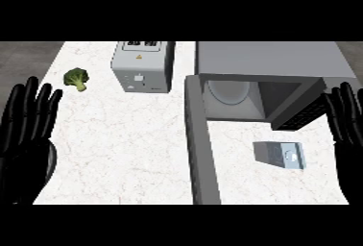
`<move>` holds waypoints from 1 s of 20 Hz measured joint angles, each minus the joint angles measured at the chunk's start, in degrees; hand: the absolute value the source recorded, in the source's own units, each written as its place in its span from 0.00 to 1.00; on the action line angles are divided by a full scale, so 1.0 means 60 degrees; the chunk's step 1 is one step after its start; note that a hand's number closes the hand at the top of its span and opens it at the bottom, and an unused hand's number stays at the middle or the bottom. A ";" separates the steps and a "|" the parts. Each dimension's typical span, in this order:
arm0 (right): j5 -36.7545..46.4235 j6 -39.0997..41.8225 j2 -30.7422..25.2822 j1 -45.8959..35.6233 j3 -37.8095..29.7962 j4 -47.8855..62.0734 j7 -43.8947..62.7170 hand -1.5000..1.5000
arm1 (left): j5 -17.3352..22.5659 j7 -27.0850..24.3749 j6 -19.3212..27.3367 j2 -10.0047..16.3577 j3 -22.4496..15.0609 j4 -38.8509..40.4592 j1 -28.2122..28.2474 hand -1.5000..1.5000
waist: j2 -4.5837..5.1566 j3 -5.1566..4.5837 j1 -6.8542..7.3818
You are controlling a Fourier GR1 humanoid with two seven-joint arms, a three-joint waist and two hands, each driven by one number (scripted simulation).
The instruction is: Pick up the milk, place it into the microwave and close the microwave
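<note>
A grey-blue milk carton (280, 154) lies on its side on the white counter, in front of the microwave (269, 62). The microwave's cavity faces me and a round glass plate (230, 91) shows inside it. Its door (199, 144) is swung wide and juts out toward me, just left of the carton. My right hand (347, 120) is open at the view's right edge, fingers up, a little right of the carton and apart from it. At the left edge my left hand (25, 125) rests open, fingers up, far from the milk.
A grey toaster (142, 66) stands at the back, left of the microwave. A piece of broccoli (77, 78) lies near the counter's back left. The marbled counter (120, 144) stretches between my left hand and the microwave door.
</note>
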 measured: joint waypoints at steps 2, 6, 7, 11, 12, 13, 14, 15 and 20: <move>0.0298 -0.0220 0.0264 0.0321 0.0206 -0.0297 -0.0234 0.00 | -0.0034 0.0074 0.0082 0.0019 0.0141 -0.0087 -0.0036 0.00 | 0.0056 0.0039 -0.0118; 0.0971 -0.1497 0.0750 0.0787 0.0445 -0.0719 -0.0929 0.00 | -0.0181 -0.0009 0.0173 0.0226 0.0600 0.0194 -0.0135 0.00 | 0.0111 0.0079 -0.0264; 0.0681 -0.1738 0.0815 0.0846 0.0693 -0.0713 -0.1142 0.00 | -0.0063 0.0120 0.0213 0.0165 0.0666 0.0287 -0.0068 0.00 | 0.0118 0.0090 -0.0262; 0.0125 -0.2523 0.0962 0.1392 0.1959 -0.0865 -0.1900 0.00 | 0.0400 0.0364 0.0192 0.0038 0.0952 0.0350 0.0450 0.00 | 0.0129 0.0101 -0.0254; 0.0160 -0.2850 0.0982 0.1585 0.2463 -0.0850 -0.2165 0.00 | 0.0466 0.0419 0.0199 0.0009 0.0983 0.0232 0.0562 0.00 | 0.0129 0.0099 -0.0252; 0.0146 -0.3035 0.0997 0.1835 0.2825 -0.0835 -0.2467 0.00 | 0.0565 0.0377 0.0094 -0.0009 0.0993 -0.0011 0.0954 0.00 | 0.0124 0.0099 -0.0237; 0.0159 -0.3159 0.1009 0.2067 0.3122 -0.0883 -0.2686 0.00 | 0.0716 0.0699 0.0081 0.0032 0.1037 -0.0410 0.1114 0.00 | 0.0122 0.0100 -0.0236; 0.0254 -0.3420 0.1018 0.2065 0.3453 -0.0857 -0.2739 0.00 | 0.0740 0.0748 0.0038 0.0002 0.1013 -0.0587 0.1326 0.00 | 0.0124 0.0102 -0.0236; 0.0408 -0.4183 0.1043 0.2804 0.4546 -0.0572 -0.3814 0.00 | 0.0433 0.0312 -0.0065 -0.0451 0.0493 -0.1016 0.2404 0.00 | 0.0133 0.0101 -0.0255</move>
